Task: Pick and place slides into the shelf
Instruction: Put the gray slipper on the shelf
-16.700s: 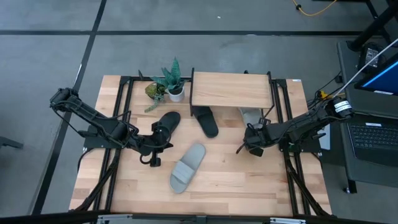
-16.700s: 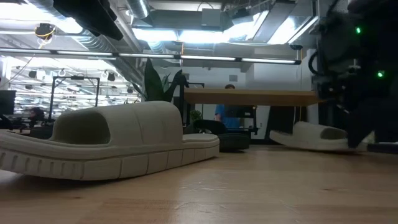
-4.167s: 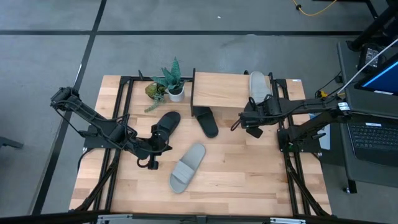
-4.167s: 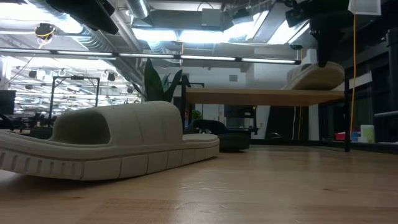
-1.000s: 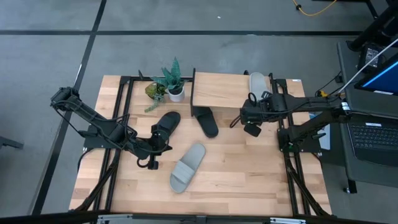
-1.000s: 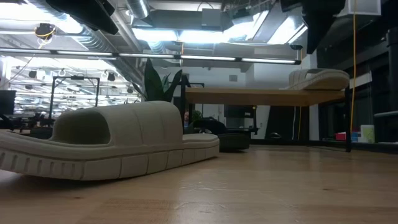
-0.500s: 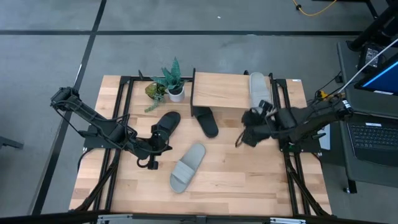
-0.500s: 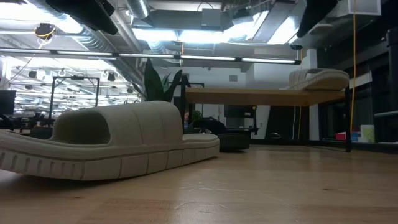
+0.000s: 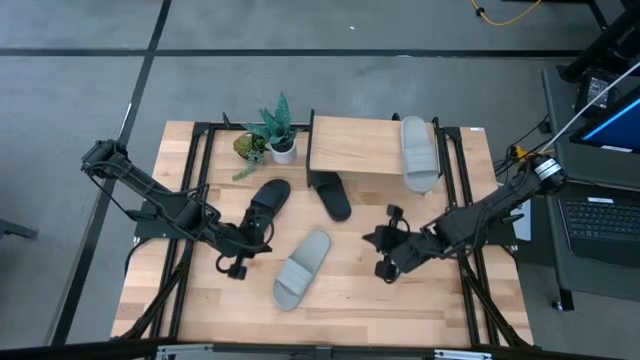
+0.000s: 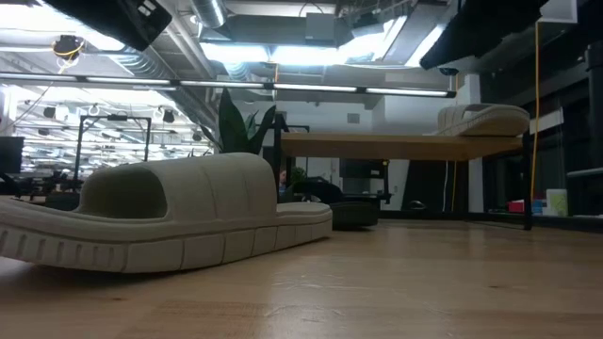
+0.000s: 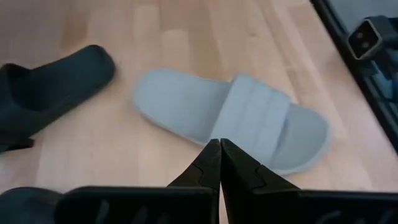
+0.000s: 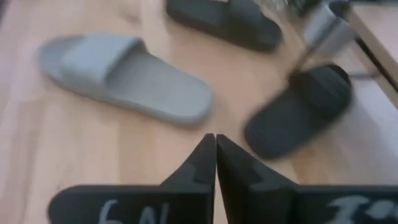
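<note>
One light grey slide (image 9: 418, 152) lies sole-down on the right end of the shelf (image 9: 360, 146) top board; in the low view that slide (image 10: 482, 120) rests on the shelf's board (image 10: 377, 146). A second grey slide (image 9: 302, 268) lies on the table near its middle. One black slide (image 9: 333, 196) pokes out from under the shelf, another black slide (image 9: 267, 201) lies to its left. My right gripper (image 9: 374, 242) hovers right of the table's grey slide (image 12: 124, 74), shut (image 12: 215, 144). My left gripper (image 9: 238, 264) is left of that slide (image 11: 231, 119), shut (image 11: 219, 149).
A small potted plant (image 9: 278, 133) stands left of the shelf at the far edge. Black frame rails (image 9: 190, 190) run along the table's left and right sides. Bare wood (image 9: 330, 310) stretches along the near edge. A laptop (image 9: 600, 215) sits off the table's right side.
My right gripper has left the shelf's right end and swung down toward the near edge and the table's middle, ending right of the grey slide on the table. The grey slide on the shelf top has been moved up there from the table.
</note>
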You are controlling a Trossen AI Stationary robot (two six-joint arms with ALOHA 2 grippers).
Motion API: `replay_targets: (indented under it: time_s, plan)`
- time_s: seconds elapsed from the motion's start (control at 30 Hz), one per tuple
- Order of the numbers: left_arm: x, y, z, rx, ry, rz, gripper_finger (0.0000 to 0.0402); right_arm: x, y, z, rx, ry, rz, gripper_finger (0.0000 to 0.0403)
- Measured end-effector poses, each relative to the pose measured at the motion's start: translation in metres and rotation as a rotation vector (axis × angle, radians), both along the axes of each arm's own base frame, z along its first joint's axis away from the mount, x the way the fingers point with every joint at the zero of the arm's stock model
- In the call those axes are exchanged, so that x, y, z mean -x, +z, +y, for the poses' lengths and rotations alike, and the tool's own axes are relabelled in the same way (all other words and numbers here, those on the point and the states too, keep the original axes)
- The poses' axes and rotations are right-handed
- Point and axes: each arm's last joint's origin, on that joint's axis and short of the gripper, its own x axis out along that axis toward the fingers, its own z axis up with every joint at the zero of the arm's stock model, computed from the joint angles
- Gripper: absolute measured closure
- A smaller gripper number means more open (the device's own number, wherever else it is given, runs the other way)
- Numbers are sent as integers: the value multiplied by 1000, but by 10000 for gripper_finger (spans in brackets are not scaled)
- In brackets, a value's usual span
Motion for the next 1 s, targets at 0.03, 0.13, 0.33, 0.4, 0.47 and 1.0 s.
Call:
replay_targets:
  time_s: [0.03,0.13,0.33,0.4,0.47,1.0]
  plan:
    - [0,0,-1,10,-14,6,401,-1,-4,1,-2,17,-35,389]
    - [1,0,-5,85,-96,40,401,-3,-15,2,23,68,-109,397]
    - [-3,7,-11,175,-224,-13,401,-3,-28,0,84,139,-215,390]
    - [-4,9,-12,159,-245,-46,401,-3,-30,-2,100,143,-210,388]
    - [-6,12,-14,149,-267,-97,401,-3,-30,-2,126,157,-209,394]
    - [-9,-23,-84,149,-97,-160,401,7,-56,-22,-77,422,-495,399]
